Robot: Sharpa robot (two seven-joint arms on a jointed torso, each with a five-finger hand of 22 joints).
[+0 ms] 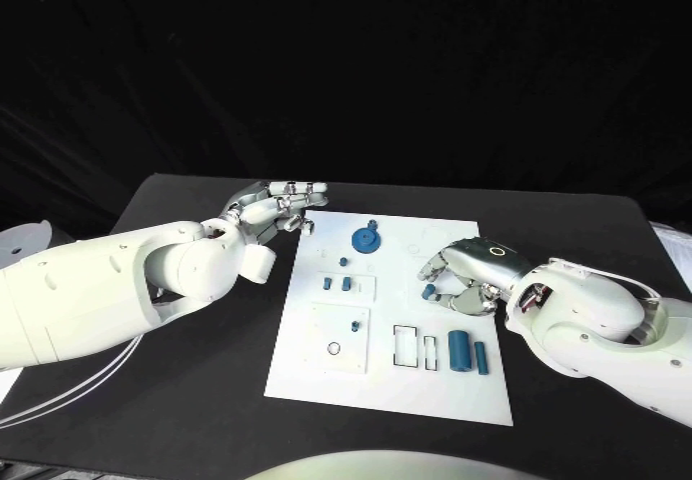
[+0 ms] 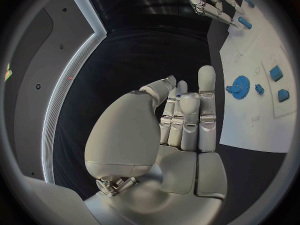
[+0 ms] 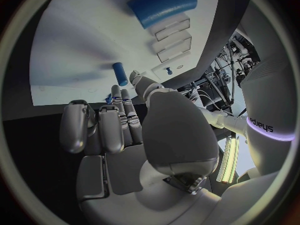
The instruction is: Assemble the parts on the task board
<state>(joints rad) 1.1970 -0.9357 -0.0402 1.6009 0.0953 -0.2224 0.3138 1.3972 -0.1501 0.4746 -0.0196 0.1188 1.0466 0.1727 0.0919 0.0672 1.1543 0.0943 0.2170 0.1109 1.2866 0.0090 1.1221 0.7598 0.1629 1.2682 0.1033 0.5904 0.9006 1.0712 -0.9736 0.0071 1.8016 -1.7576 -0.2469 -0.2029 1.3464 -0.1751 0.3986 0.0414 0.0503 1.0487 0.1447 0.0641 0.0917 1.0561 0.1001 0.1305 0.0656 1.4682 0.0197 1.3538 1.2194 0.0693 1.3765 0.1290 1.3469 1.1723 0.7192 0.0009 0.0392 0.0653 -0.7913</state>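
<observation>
Head view: two hands, one task board (image 1: 433,390)

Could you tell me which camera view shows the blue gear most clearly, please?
The left wrist view: the blue gear lies close and unobstructed on the task board. The head view shows it smaller; in the right wrist view I cannot pick it out.

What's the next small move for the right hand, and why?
Probably close the right hand on the small blue part by its fingertips: the fingers are curled over the task board right beside that part, and no grip shows. The left hand is off the board's far corner, holding nothing.
</observation>
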